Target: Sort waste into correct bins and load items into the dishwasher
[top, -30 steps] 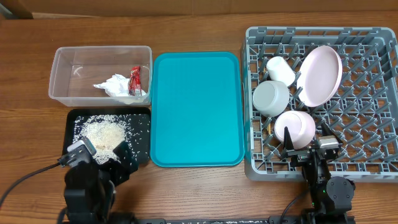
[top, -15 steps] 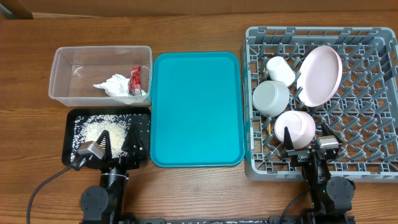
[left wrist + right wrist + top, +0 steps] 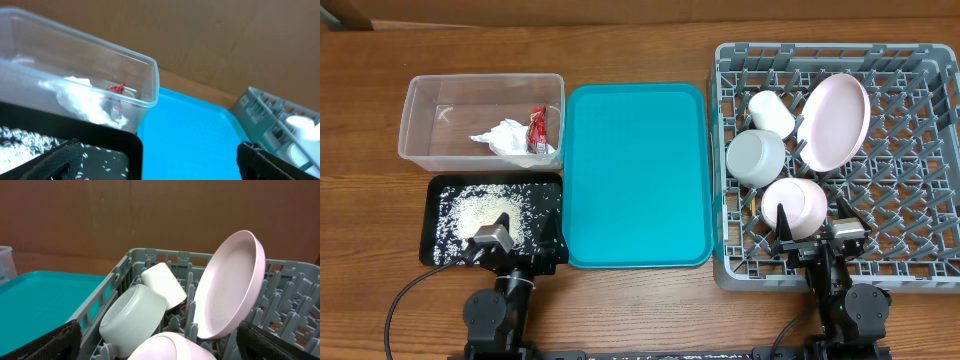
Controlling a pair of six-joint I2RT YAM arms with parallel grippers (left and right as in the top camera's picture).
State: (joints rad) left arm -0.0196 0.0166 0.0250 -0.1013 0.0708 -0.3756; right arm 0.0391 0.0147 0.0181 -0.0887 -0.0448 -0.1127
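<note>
The clear tub (image 3: 410, 120) holds the white tissue (image 3: 505, 137) and the red wrapper (image 3: 537, 128). The black tray (image 3: 432, 185) holds loose rice (image 3: 480, 208). The grey dish rack (image 3: 840, 50) holds the white cup (image 3: 772, 113), grey bowl (image 3: 756, 158), pink bowl (image 3: 795, 203) and the plate (image 3: 833, 122), which stands on edge. My left gripper (image 3: 520, 248) is open and empty over the black tray's front right corner (image 3: 100, 137). My right gripper (image 3: 815, 225) is open and empty just in front of the pink bowl (image 3: 170, 347).
The teal serving tray (image 3: 638, 175) lies between the bins and the rack. In the left wrist view it (image 3: 195, 130) lies right of the tub (image 3: 145, 85). The right half of the rack has bare pegs. Bare wood lies along the table's far edge.
My left arm has swung right and come down, from the black tray's front left to its front right corner. The right arm and the dishes have not moved.
</note>
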